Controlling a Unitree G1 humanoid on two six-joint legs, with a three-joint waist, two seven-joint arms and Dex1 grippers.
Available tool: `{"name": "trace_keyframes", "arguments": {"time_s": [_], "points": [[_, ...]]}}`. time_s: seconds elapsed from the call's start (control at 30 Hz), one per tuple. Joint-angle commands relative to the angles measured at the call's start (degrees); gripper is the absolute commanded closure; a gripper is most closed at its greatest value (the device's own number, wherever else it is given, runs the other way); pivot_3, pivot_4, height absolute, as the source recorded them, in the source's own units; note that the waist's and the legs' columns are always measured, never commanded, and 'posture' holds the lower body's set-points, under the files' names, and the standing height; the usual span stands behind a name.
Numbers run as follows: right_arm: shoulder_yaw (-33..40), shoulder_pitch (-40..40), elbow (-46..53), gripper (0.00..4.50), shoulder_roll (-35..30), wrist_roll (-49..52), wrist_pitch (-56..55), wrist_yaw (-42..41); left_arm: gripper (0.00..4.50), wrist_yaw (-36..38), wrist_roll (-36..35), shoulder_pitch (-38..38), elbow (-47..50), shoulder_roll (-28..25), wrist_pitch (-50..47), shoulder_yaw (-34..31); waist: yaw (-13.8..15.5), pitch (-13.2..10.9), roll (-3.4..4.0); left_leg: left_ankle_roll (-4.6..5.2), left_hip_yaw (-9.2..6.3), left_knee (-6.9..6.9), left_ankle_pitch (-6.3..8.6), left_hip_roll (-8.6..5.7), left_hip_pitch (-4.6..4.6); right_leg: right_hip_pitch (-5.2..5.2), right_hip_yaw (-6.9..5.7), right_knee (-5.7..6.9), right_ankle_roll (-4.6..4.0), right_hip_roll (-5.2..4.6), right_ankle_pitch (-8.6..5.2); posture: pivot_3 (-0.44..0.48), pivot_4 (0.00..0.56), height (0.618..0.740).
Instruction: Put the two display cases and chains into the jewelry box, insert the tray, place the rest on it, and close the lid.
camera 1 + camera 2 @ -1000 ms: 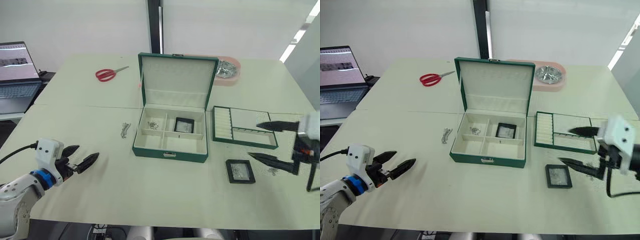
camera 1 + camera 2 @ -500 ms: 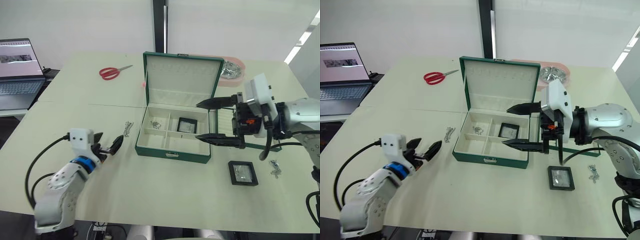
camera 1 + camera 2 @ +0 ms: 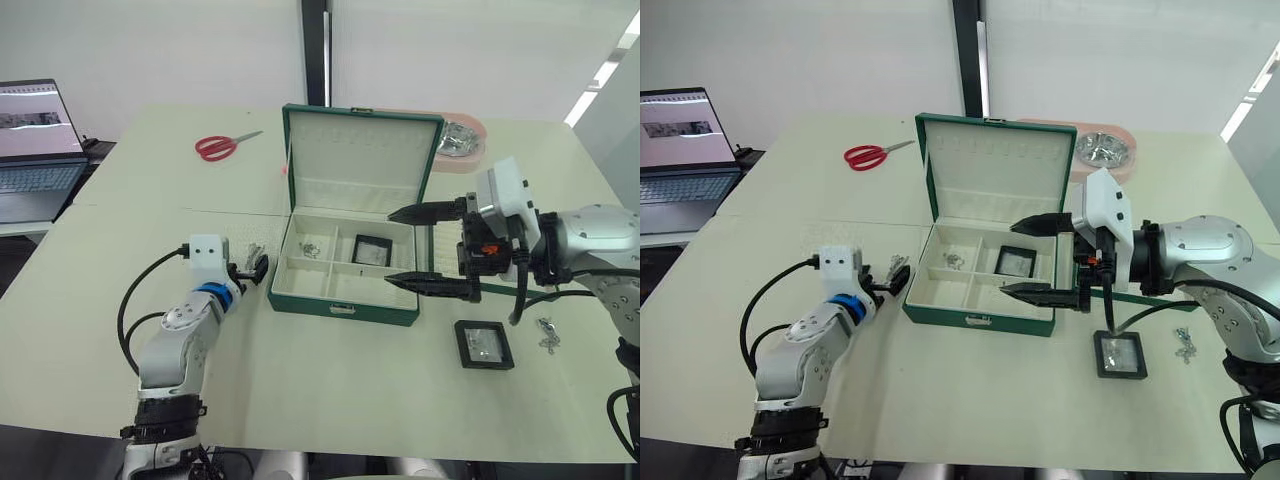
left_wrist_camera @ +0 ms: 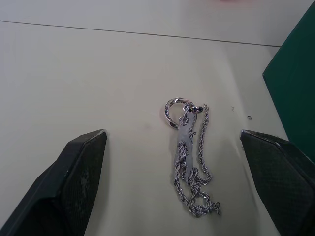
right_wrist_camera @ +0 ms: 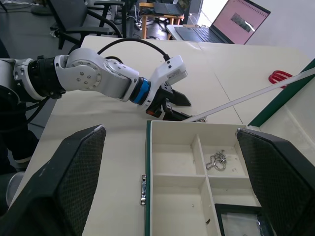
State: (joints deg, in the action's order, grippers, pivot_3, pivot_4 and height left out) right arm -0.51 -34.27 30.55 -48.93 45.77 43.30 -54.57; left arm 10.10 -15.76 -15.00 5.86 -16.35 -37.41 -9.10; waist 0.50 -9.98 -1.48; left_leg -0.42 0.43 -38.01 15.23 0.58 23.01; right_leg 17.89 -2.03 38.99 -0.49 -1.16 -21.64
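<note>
The jewelry box (image 3: 345,306) stands open mid-table, its lid (image 3: 360,150) upright. One display case (image 3: 372,250) lies in its back right compartment, and a chain (image 3: 310,247) in the back left. Another display case (image 3: 484,344) lies on the table right of the box, with a chain (image 3: 546,335) beyond it. The green tray (image 3: 438,248) sits behind my right gripper (image 3: 389,246), which hovers open over the box's right side. My left gripper (image 4: 172,132) is open around a chain (image 4: 189,167) on the table left of the box.
Red scissors (image 3: 222,146) lie at the back left of the table. A laptop (image 3: 35,140) sits on a desk further left. A pink tray with a silver dish (image 3: 458,138) stands behind the lid.
My left gripper has reached forward to straddle the chain left of the box. My right gripper swung in from the right edge to above the box, then held there.
</note>
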Motion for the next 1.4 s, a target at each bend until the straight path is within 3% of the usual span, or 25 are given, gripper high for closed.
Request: {"name": "trace_keyframes", "arguments": {"time_s": [0.03,0.47,0.87,0.97,1.1,1.33,1.4], "points": [[2.6,0.1,1.8,0.00,0.0,1.3,0.3,1.0,0.62,0.6,0.9,1.1,-0.4,-0.4,-3.4,2.6,0.0,0.0,0.00,-0.01,0.00,0.00,0.00,0.00,0.00,0.00,0.00,0.00,0.00,0.00,0.00,0.000,0.150,0.740],[3.6,0.5,2.8,0.00,-0.2,3.4,2.1,2.6,4.46,2.1,1.8,2.3,1.1,-1.3,-7.2,3.7,0.0,0.0,0.07,0.00,-0.01,0.01,0.00,-0.02,-0.04,-0.07,0.00,-0.03,0.00,-0.02,0.00,0.000,0.150,0.740],[5.2,1.7,3.0,0.00,-0.5,4.4,2.8,4.3,4.48,3.7,-0.3,3.0,9.1,-1.9,5.0,-2.2,0.0,0.0,-0.02,0.02,-0.01,0.03,0.01,0.00,-0.01,-0.02,-0.01,-0.04,0.00,-0.02,0.00,0.000,0.150,0.740],[5.7,2.2,3.0,0.00,-0.5,4.3,2.8,4.3,4.48,7.2,-1.9,3.4,11.7,-4.7,6.8,-4.1,-0.1,0.0,-0.02,0.02,-0.01,0.03,0.01,0.00,0.00,-0.01,-0.01,-0.04,0.00,-0.02,0.00,0.000,0.150,0.740],[6.3,3.1,3.1,0.00,-0.9,4.0,2.7,4.1,4.48,12.6,-5.5,3.4,14.2,-9.9,7.5,-7.4,-0.2,0.0,-0.01,0.01,-0.01,0.06,0.01,0.00,-0.02,0.00,-0.01,-0.05,0.00,-0.02,0.00,0.000,0.150,0.740],[6.6,4.7,3.1,0.00,-1.9,2.9,1.8,3.1,4.48,32.3,-20.2,0.5,17.5,-25.9,0.2,-11.0,-0.5,-0.1,0.01,-0.01,-0.04,0.07,0.00,0.00,-0.01,0.02,-0.01,-0.06,0.00,-0.02,0.00,0.000,0.150,0.740],[6.4,5.1,3.3,0.00,-1.9,2.6,1.7,3.0,4.48,38.2,-22.2,-1.7,17.2,-31.9,-2.5,-8.8,-0.5,-0.1,0.03,0.00,-0.04,0.07,0.00,0.00,-0.02,0.02,-0.01,-0.06,0.00,-0.02,-0.01,0.000,0.150,0.740]]}}
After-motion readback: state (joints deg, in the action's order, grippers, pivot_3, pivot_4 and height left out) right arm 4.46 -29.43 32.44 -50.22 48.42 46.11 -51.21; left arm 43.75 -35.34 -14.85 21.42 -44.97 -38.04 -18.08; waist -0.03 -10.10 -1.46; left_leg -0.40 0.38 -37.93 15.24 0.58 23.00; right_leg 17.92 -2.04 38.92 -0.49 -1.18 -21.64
